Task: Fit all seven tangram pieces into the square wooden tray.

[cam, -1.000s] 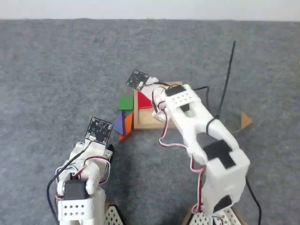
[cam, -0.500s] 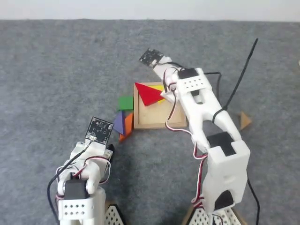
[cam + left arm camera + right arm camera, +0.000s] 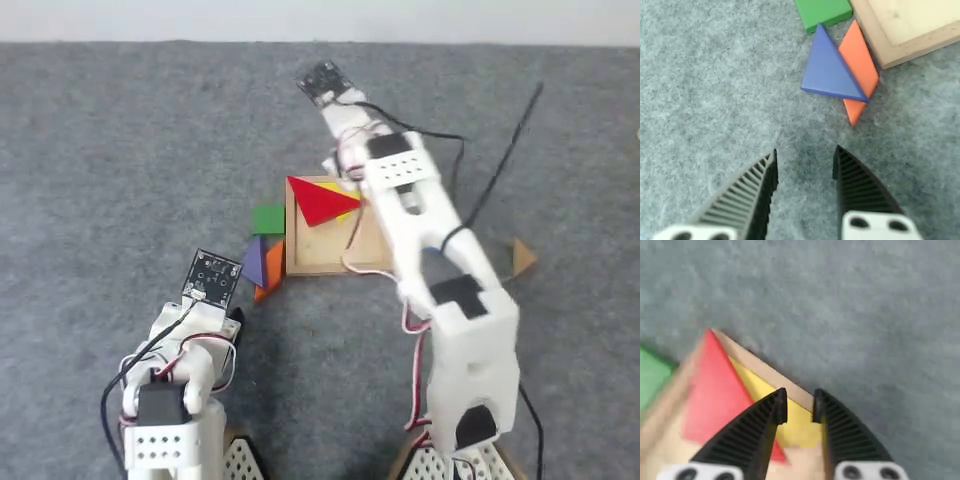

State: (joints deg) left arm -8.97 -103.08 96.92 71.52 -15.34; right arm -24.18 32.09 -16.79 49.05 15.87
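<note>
The square wooden tray (image 3: pixel 330 268) lies mid-table. Inside it a red triangle (image 3: pixel 318 203) rests beside a yellow piece (image 3: pixel 347 189), and the red tip reaches onto the tray's far left corner. My right gripper (image 3: pixel 799 394) hovers over the tray's far rim (image 3: pixel 765 372) and the yellow piece (image 3: pixel 792 427), fingers narrowly open and holding nothing. Left of the tray lie a green square (image 3: pixel 822 11), a blue triangle (image 3: pixel 830 75) and an orange piece (image 3: pixel 860 65). My left gripper (image 3: pixel 805 152) stands open over bare carpet, short of the blue triangle.
A small tan triangle (image 3: pixel 522 256) lies alone on the grey carpet to the tray's right. A black cable (image 3: pixel 500 170) arcs above the table beside the right arm. The left arm (image 3: pixel 175 390) sits folded at the near left.
The right arm has swung from over the tray to beyond its far edge, uncovering the red triangle and yellow piece. The left arm has kept still.
</note>
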